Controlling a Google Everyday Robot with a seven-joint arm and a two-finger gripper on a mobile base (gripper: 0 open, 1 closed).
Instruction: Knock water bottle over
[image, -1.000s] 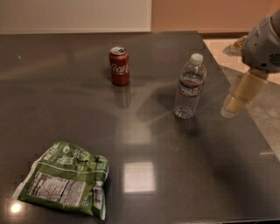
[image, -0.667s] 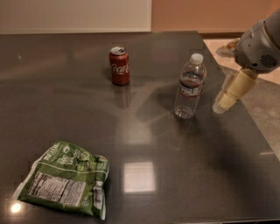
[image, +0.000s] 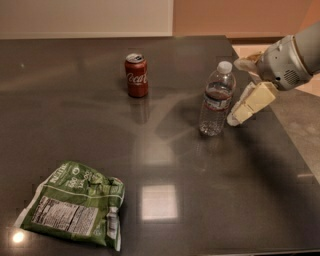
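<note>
The water bottle (image: 216, 100) stands upright on the dark table (image: 100, 140), right of centre. It is clear ribbed plastic with a white cap and a dark-and-red label band. My gripper (image: 239, 116) comes in from the right on a grey arm, pointing down and left. Its tip is just right of the bottle's lower half, very close to it; I cannot tell whether it touches.
A red Coca-Cola can (image: 136, 75) stands upright behind and left of the bottle. A green snack bag (image: 75, 204) lies flat near the front left corner. The table's right edge (image: 295, 150) runs close behind the gripper, with a lighter floor beyond.
My gripper has moved left toward the bottle, from well clear of it to right beside it. The bottle, can and bag have not moved.
</note>
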